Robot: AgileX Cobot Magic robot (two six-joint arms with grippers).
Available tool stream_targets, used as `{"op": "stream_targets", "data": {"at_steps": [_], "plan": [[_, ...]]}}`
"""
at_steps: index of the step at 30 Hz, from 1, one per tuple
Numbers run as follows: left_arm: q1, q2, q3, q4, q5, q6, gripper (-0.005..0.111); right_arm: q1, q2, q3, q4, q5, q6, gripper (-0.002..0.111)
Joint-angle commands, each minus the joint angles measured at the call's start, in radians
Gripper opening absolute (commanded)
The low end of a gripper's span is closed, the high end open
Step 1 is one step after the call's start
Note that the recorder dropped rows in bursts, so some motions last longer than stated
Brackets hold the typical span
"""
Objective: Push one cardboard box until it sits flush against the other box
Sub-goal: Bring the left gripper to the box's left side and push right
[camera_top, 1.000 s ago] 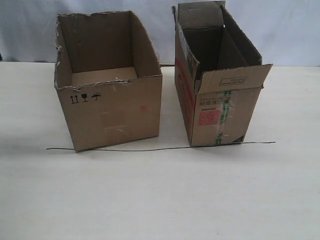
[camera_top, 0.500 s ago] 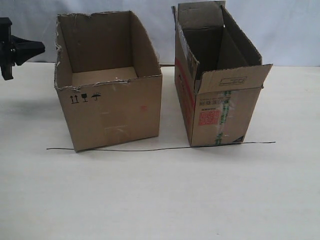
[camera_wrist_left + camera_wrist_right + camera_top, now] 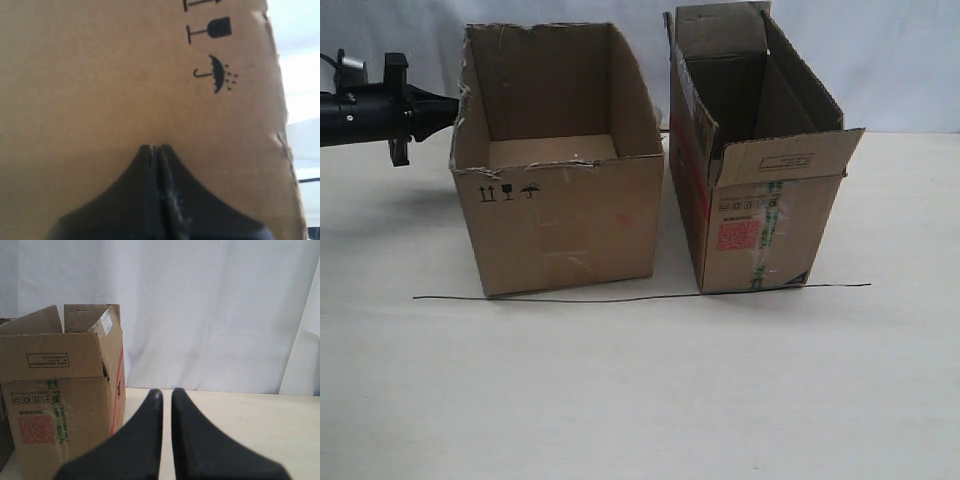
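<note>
The cardboard box (image 3: 560, 220), wide and brown with a torn rim and black handling symbols, stands left of middle on the table. My left gripper (image 3: 453, 107) is shut and empty, its tips pressed on that box's left wall near the top. In the left wrist view the shut tips (image 3: 156, 147) touch the brown wall (image 3: 100, 75). The other box (image 3: 760, 225), taller with a red label and green tape, stands to the right, a narrow gap away. My right gripper (image 3: 167, 392) hangs beside the other box (image 3: 60, 405), its fingers a narrow slit apart with nothing between; the exterior view does not show it.
A thin black line (image 3: 640, 297) runs across the pale table (image 3: 640, 400) along the boxes' front edges. A white curtain (image 3: 900, 60) hangs behind. Bare tabletop lies in front of the boxes and to the right of the taller one.
My left arm came in from the left edge and met the wide box's left wall. The wide box slid right, narrowing the gap to the taller box, which stayed put.
</note>
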Motion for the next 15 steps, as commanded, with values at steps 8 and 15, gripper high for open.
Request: {"op": "stream_targets", "data": {"at_steps": [8, 15], "plan": [[-0.061, 0.005, -0.006, 0.003, -0.005, 0.003, 0.000, 0.000, -0.003, 0.004, -0.001, 0.002, -0.002, 0.005], [-0.104, 0.005, -0.006, 0.001, -0.014, 0.020, 0.000, 0.000, -0.003, 0.004, -0.001, 0.002, -0.002, 0.005]]}}
